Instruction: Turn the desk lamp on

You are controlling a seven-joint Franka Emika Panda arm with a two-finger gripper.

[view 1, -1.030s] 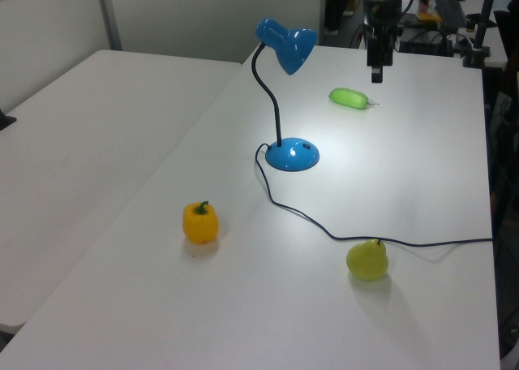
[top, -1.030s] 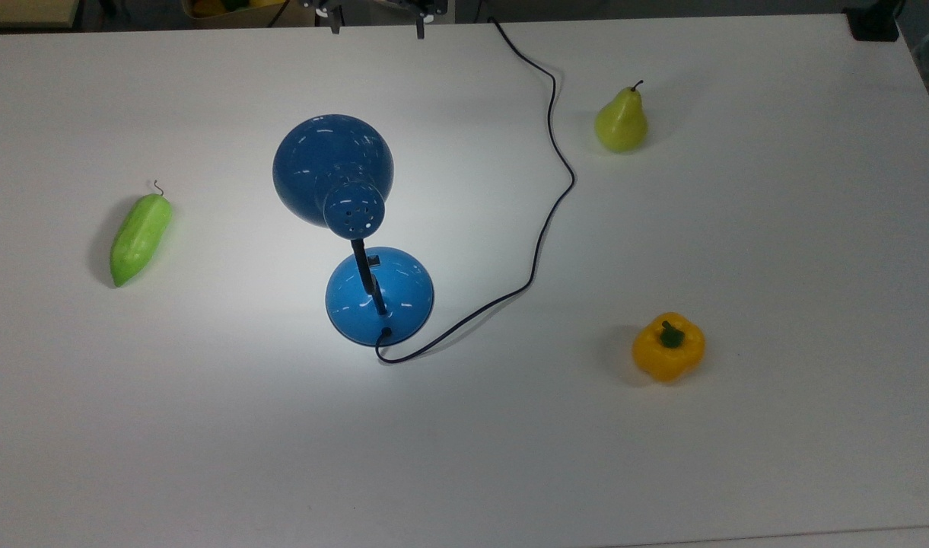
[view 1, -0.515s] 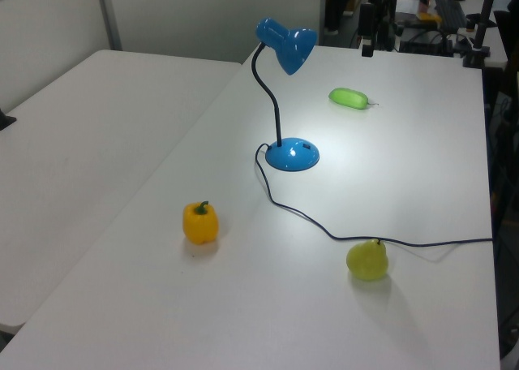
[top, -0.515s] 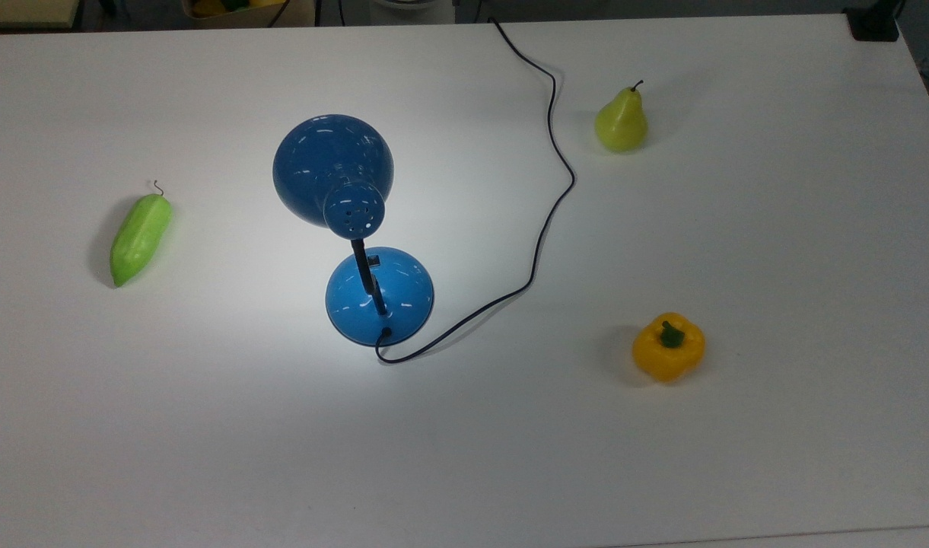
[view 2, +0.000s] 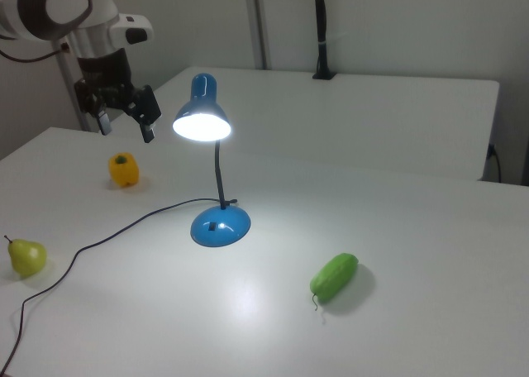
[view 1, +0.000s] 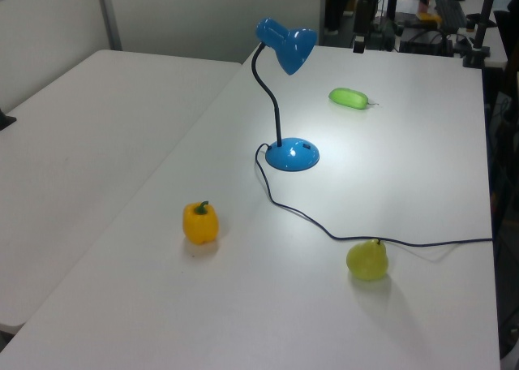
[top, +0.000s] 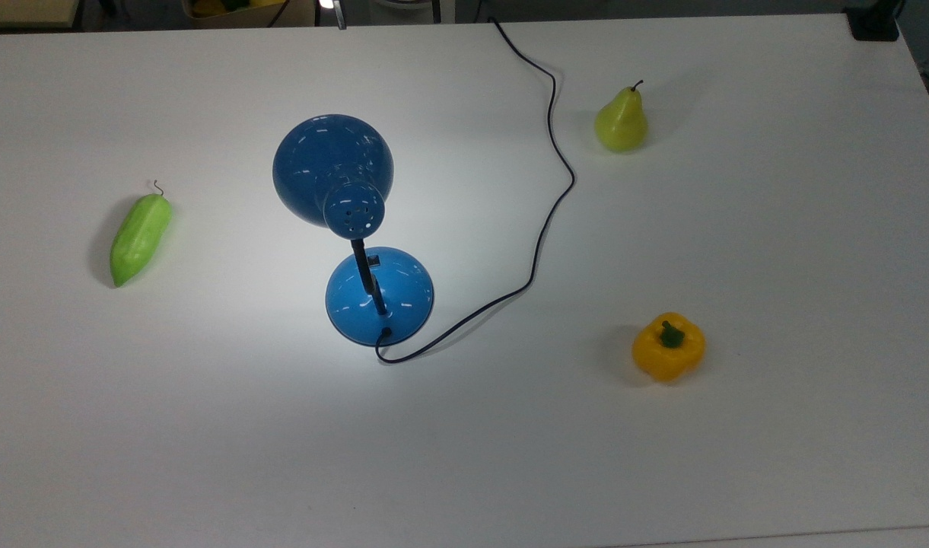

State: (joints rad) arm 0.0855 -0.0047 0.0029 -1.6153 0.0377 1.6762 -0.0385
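Note:
The desk lamp point(top: 333, 169) stands mid-table, glossy blue, with its domed shade point(view 2: 201, 116) glowing and a bright patch of light on the table around the round base point(top: 379, 297). A small switch point(top: 373, 261) sits on the base beside the thin black neck point(view 1: 268, 94). The black cord point(top: 544, 221) runs from the base to the table's far edge. My gripper point(view 2: 126, 124) hangs open in the air, left of the shade in the right view, apart from the lamp and holding nothing. In the left view the gripper point(view 1: 371, 36) is high behind the lamp.
A green cucumber-like vegetable point(top: 140, 238) lies at the top view's left. A pear point(top: 621, 120) and a yellow bell pepper point(top: 668, 346) stand at the top view's right, both to the right of the cord. A black post point(view 2: 320, 30) rises at the second table's far edge.
The gripper has risen and drawn back from the table, moving up and left in the left view and nearly out of the top view. The lamp stays lit and in place.

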